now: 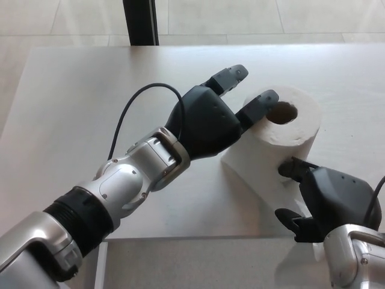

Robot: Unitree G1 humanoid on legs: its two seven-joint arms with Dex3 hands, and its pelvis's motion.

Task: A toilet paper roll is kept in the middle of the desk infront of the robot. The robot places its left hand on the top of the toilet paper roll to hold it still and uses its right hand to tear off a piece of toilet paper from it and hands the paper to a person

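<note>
Pale floor tiles lie beyond your desk (72, 90), which fills most of the view. Your left hand (207, 120) reaches in from the near left corner, fingers spread, one fingertip (264, 99) on the top rim of the toilet paper roll (295, 129), which stands toward the right edge. Settle that palm flatter on top before pulling. Your right hand (328, 198) hovers at the near edge over the loose paper tail (255, 171), fingers apart; pinch low, then tear sideways.

Loose paper sheet (255, 171) partly behind right hand (328, 201); right forearm cut off
</note>
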